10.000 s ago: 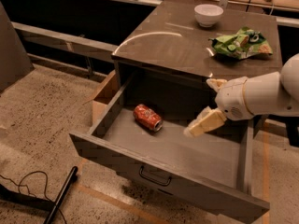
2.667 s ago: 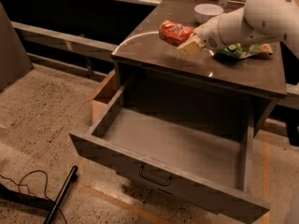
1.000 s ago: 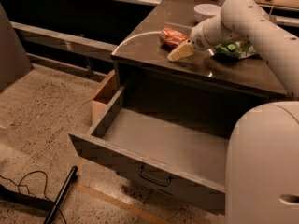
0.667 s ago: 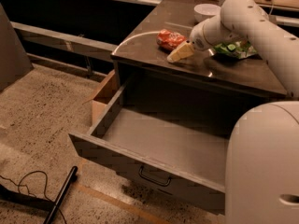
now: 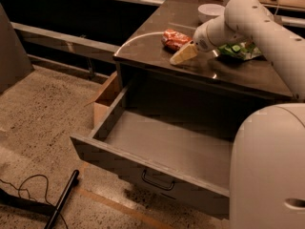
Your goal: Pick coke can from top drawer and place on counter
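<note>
Coke can (image 5: 174,38) lying on its side on the counter (image 5: 238,73), with the gripper (image 5: 183,54) close by.

Below the counter's front edge, a black rod (image 5: 62,206) and a cable (image 5: 24,187) lie on the floor. The top drawer (image 5: 143,168) stands pulled out, with a cardboard box (image 5: 106,99) at its left. On the counter, near the front-left edge, the red can rests just behind and left of the gripper. Whether they touch cannot be told, but the gripper is open. The can's lettering is unreadable. The arm partly covers a green snack bag (image 5: 238,50) to the right, and a white bowl (image 5: 209,11) sits toward the counter's back.
</note>
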Available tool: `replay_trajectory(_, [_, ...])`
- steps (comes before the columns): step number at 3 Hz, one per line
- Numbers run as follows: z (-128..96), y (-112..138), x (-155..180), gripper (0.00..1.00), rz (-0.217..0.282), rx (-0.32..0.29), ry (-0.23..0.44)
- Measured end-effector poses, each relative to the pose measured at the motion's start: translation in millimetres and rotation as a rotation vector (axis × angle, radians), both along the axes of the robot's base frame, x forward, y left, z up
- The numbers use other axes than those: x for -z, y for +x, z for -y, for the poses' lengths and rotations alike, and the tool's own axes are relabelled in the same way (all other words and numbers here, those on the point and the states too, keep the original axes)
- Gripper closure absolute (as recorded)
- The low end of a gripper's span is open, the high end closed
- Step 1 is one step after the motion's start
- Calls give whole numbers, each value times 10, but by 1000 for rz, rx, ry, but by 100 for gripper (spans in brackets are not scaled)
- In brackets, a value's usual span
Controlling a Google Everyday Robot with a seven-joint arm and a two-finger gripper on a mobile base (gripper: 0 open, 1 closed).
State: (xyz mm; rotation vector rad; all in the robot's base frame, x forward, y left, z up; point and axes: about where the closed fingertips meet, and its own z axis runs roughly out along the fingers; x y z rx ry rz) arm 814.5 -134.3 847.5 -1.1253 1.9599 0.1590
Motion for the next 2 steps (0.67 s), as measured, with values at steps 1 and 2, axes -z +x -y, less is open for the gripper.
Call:
replay_trajectory(1, [-1, 0, 1, 0, 0, 0, 0])
replay_trajectory(2, [-1, 0, 1, 0, 0, 0, 0])
